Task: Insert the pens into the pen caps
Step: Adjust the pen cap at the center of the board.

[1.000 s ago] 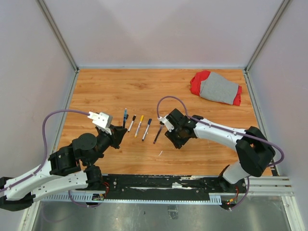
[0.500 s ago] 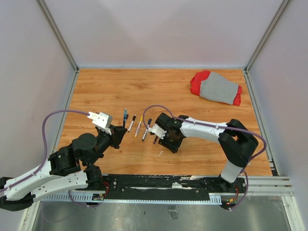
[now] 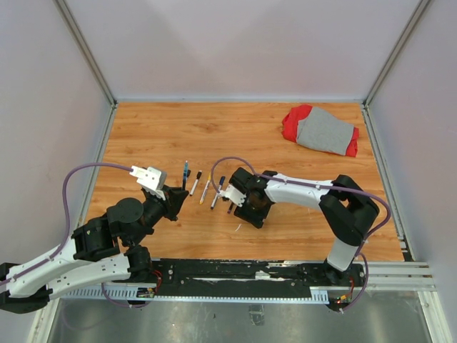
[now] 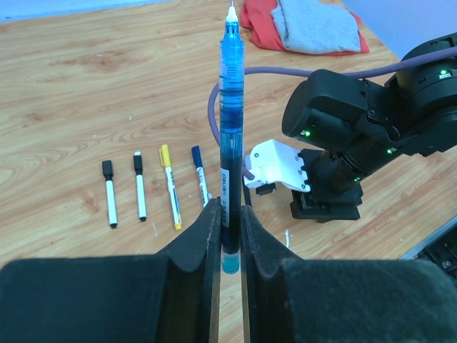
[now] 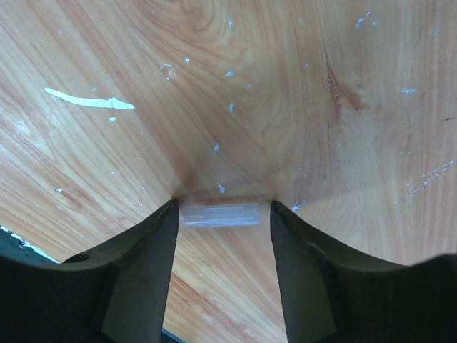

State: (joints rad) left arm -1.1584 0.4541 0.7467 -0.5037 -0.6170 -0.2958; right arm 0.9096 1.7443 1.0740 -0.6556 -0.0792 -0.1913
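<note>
Quick update: over the last second the right gripper [image 5: 223,209] turned a little beside the pen row, dropped onto the table [image 3: 164,136] and widened its jaws. They now sit parted on either side of a small clear cap [image 5: 220,214] lying flat on the wood, lengthwise between the fingers at the bottom centre of the wrist view. Nothing is clamped, and we can't tell whether the pads actually touch it. We read this as lining up for a pick, so the cap is finally in play.

The left gripper [image 4: 228,211] is clenched on the blue pen [image 4: 230,121], holding it upright with the white tip pointing up, centre of its wrist view. So the pen is ready and waiting for a cap.

Other stuff: the row of pens [image 4: 170,187] lies on the wood at centre left of the left wrist view, just beside the right arm, and it looks like they already have ends on. A white scrap [image 5: 89,101] sits near the fingers at upper left of the right wrist view. The red and grey cloth [image 3: 325,132] is well apart, upper right from above.

Our worry is that the cap is lying down and is see-through, so it could roll or skid when the jaws close.
</note>
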